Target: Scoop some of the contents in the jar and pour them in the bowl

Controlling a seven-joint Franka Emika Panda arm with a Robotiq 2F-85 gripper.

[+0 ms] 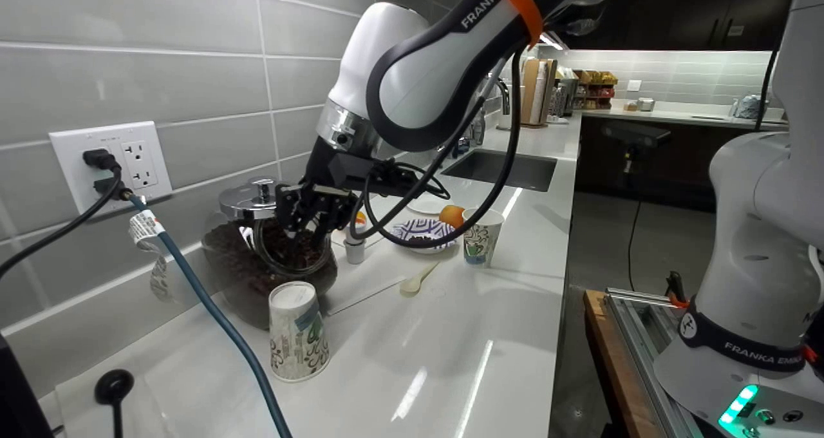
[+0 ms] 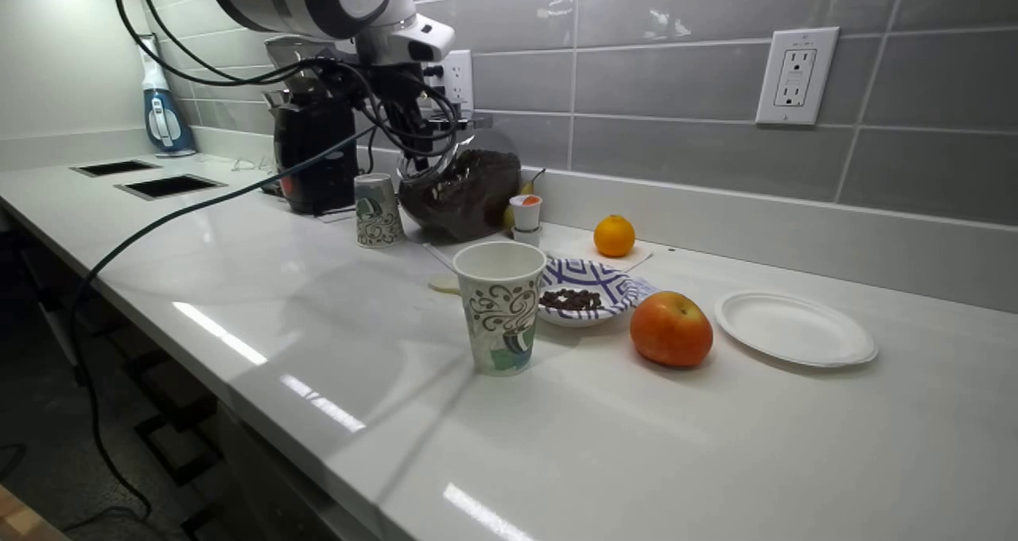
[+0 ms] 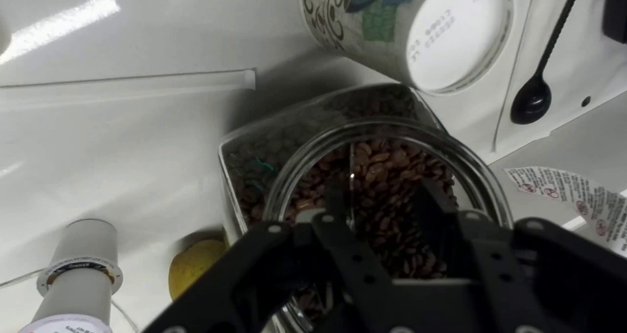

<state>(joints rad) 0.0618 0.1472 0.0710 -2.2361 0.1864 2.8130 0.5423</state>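
The fingers [image 3: 438,206] stand partly apart at the mouth of the jar [image 2: 455,207], nothing visibly held. Dip them straight in, centred, pinch the beans [image 3: 378,171] gently, then release low over the bowl [image 2: 592,274], right of the jar in an exterior view.

In an exterior view the gripper [image 2: 421,157] hangs at the mouth of the dark-filled glass jar [image 2: 469,191]; 1 paper cup [image 2: 378,212] stands upside down just beside it; an upright cup [image 2: 499,309] partly hides the white-and-purple bowl [image 2: 616,283], where dark pieces [image 2: 571,299] lie; a red-orange fruit [image 2: 672,328] sits between the bowl and a white plate [image 2: 795,328].
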